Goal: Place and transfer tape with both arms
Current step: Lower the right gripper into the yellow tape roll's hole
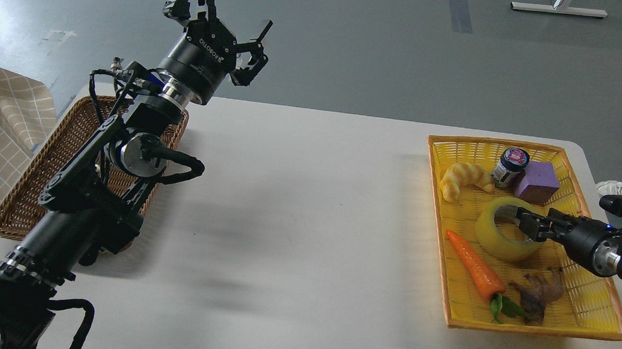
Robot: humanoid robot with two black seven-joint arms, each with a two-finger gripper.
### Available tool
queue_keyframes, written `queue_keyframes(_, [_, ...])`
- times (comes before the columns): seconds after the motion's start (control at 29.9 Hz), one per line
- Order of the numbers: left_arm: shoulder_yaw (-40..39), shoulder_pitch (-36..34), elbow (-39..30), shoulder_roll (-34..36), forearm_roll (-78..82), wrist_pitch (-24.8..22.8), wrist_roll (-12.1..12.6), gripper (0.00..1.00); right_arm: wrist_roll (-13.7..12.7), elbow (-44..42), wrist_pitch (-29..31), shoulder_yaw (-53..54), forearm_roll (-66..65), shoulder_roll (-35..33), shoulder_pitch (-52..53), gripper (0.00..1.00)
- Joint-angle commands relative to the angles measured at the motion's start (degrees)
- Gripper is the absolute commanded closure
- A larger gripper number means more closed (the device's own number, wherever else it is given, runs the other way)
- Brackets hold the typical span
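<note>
One risk: right gripper, fingers at tape rim, grip state unclear, may slip lifting from yellow basket; left gripper spread, far-left.

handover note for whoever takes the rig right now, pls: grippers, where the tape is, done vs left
Left gripper: open, empty, raised above the far edge of the table, beyond the wicker basket.
Right gripper: at the tape, fingers at the roll's near wall and core; whether it grips yet, cannot tell.
Tape: resting in the yellow tray among the toys, not lifted.
Done: right arm has reached the tape.
Left: grasp, lift, hand over to the left gripper, place.
</note>
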Motion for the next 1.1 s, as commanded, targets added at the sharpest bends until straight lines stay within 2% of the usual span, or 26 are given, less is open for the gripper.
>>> queue_keyframes(0.0, [-0.08, 0.0, 0.0, 0.14, 0.0, 0.0, 0.0, 0.02, 0.0, 0.02, 0.01, 0.0, 0.0, -0.09, -0.17, 0.33])
queue_keyframes(0.07, [0.0, 0.0, 0.0, 0.05, 0.0, 0.18, 0.18, 0.02, -0.44, 0.02, 0.18, 0.0, 0.09, 0.0, -0.26, 0.31])
queue_keyframes(0.33, [0.44, 0.09, 0.0, 0.14, 0.18, -0.26, 0.09, 0.02, -0.35, 0.28, 0.53, 0.0, 0.62, -0.09, -0.61, 0.32])
queue_keyframes(0.47, [0.53, 0.0, 0.0, 0.14, 0.27, -0.35, 0.09, 0.02, -0.26, 0.46, 0.62, 0.0, 0.62, -0.09, -0.61, 0.42])
queue_keyframes(0.84, [0.71, 0.0, 0.0, 0.23, 0.27, -0.97, 0.09, 0.02, -0.44, 0.98, 3.17, 0.18, 0.88, 0.0, -0.17, 0.49])
queue_keyframes(0.94, [0.79, 0.0, 0.0, 0.23, 0.27, -0.88, 0.09, 0.02, -0.35, 1.07, 4.05, 0.18, 0.88, 0.0, 0.0, 0.58])
queue_keyframes(1.07, [0.79, 0.0, 0.0, 0.23, 0.27, -0.79, 0.09, 0.02, -0.35, 1.16, 4.31, 0.18, 1.76, -0.35, 0.0, 0.6])
